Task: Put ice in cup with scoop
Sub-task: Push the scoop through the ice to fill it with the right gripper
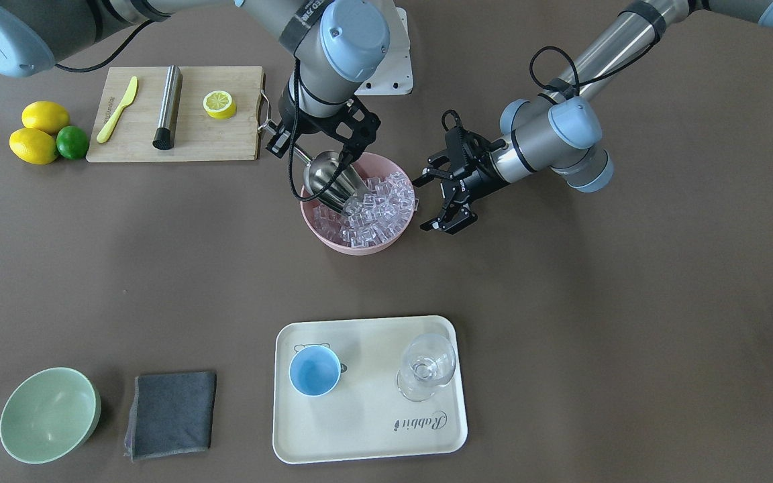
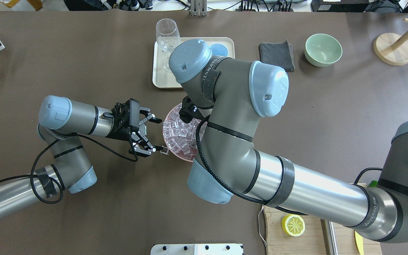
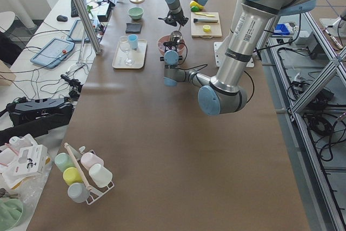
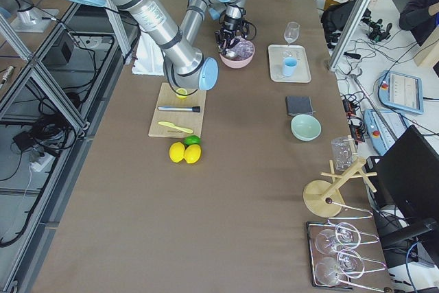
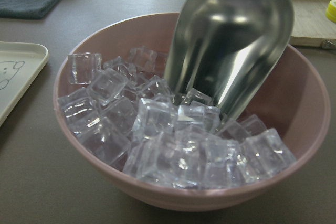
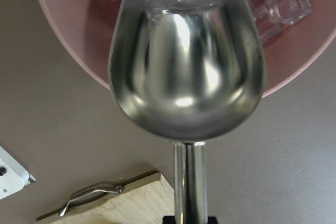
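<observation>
Now, step: scoop (image 1: 329,178) tip in ice (image 1: 380,208), pink bowl (image 1: 359,245); no load yet.
R gripper (image 1: 309,149): clamped on scoop handle.
L gripper (image 1: 425,203): apart, empty.
Next: dig under, lift level, to cup (image 1: 315,371).

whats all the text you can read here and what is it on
"Rabbit": printed on the cream tray.
"WANJEED": on the black strap around the right arm.
Print on the cutting board, beside the yellow knife: too small to read.
Code sticker on the left arm: too small to read.
</observation>
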